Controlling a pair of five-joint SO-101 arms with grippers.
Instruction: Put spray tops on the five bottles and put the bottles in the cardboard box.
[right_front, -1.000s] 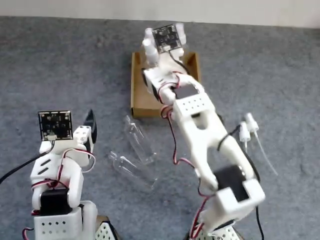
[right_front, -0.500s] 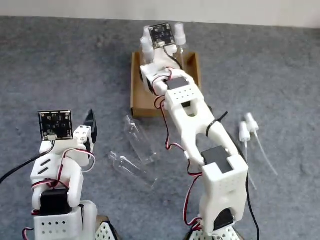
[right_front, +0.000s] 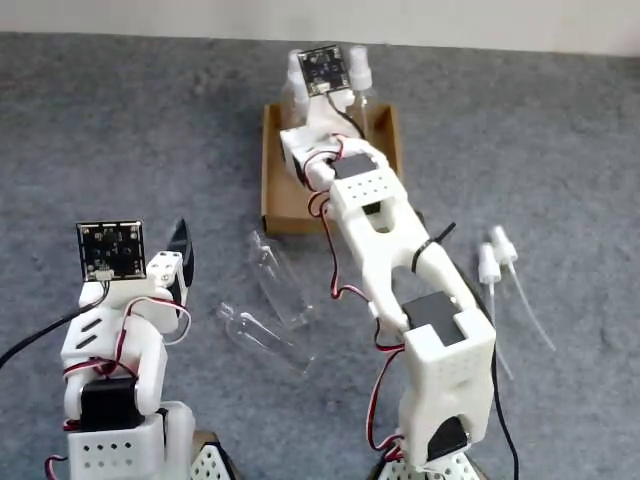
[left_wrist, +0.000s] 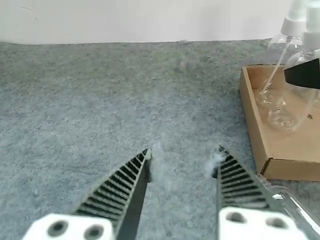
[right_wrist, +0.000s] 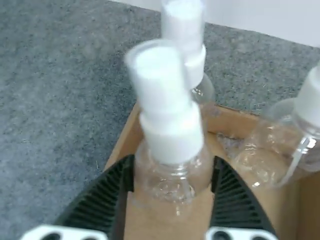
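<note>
Right hand (right_wrist: 172, 172) opens around a spray-topped bottle (right_wrist: 169, 132) upright in the cardboard box (right_wrist: 121, 142).

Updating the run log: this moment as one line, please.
right gripper opening around capped bottle at cardboard box | left gripper open above carpet | two uncapped bottles, two spray tops loose on carpet

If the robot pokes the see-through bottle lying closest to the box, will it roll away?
Probably a little. The bottle lies on its side and looks empty, so it is likely light. The fuzzy grey carpet should stop it soon. Its clear plastic looks smooth, maybe slippery.
</note>
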